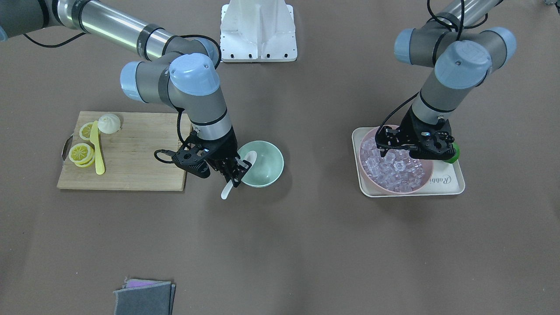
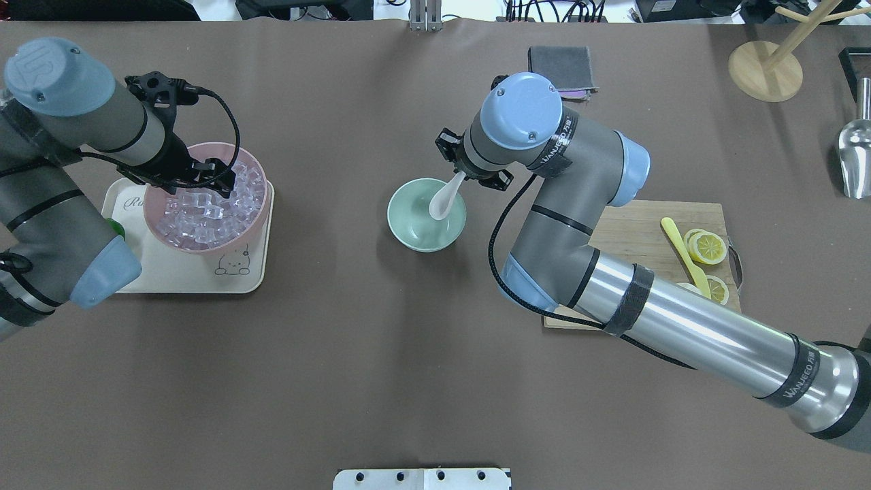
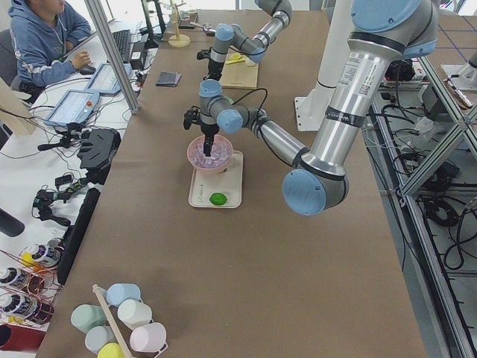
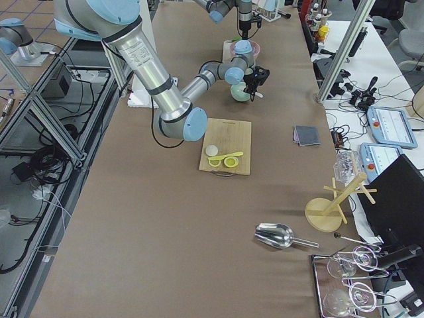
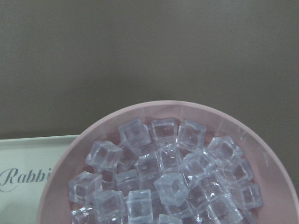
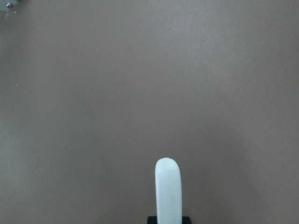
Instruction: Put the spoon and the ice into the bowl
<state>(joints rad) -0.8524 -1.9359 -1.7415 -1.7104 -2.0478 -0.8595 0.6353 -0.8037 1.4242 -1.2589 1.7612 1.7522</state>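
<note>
Clamping a glossy white soup spoon (image 2: 442, 203) by its thick handle, the right gripper (image 1: 236, 173) jaws hold the oval scoop inside the matte mint-green round bowl (image 2: 408, 228). The left gripper (image 1: 411, 151) hangs over clear glinting ice cubes (image 5: 170, 186) in a pink bowl (image 5: 53, 196); its jaws are wide apart.

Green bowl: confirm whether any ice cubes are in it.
No, the green bowl holds only the scoop of the spoon; the ice sits in the pink bowl.

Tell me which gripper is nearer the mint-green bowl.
Right. The right gripper holds the spoon across the mint-green bowl's rim; the left gripper is far off, over the ice in the pink bowl.
</note>
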